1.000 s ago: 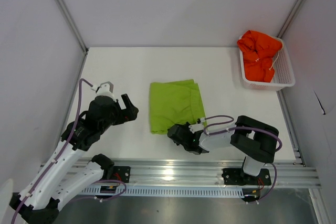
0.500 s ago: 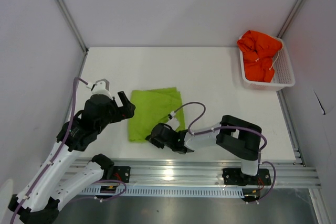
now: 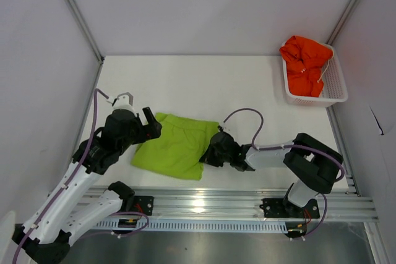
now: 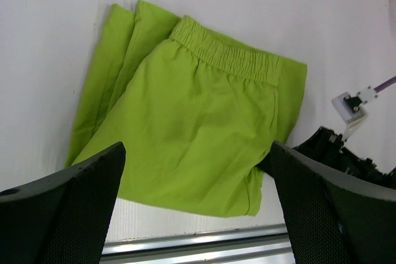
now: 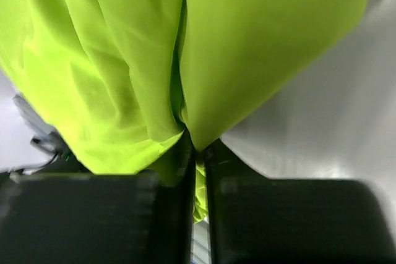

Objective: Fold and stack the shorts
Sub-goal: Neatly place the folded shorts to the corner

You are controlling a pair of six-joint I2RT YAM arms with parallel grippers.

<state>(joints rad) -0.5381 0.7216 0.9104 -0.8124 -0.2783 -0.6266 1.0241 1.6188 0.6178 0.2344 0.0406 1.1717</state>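
Note:
The lime green shorts (image 3: 173, 145) lie folded on the white table near its front edge, waistband toward the back. My right gripper (image 3: 209, 154) is shut on their right edge; the right wrist view shows green fabric (image 5: 124, 60) pinched between the two dark fingers (image 5: 154, 214). My left gripper (image 3: 151, 123) stands wide open just left of the shorts, touching nothing. Its wrist view looks down on the green shorts (image 4: 198, 128) between its two fingers (image 4: 68, 208). The orange-red shorts (image 3: 304, 63) sit bunched in a basket at the back right.
A white mesh basket (image 3: 334, 94) stands in the back right corner against the wall. A metal rail (image 3: 204, 201) runs along the table's front edge. White walls close in the table on the left, back and right.
The right gripper dragged the green shorts leftward, then swung back to the right, turning them so they now lie tilted. The left gripper stayed open and shifted only slightly.

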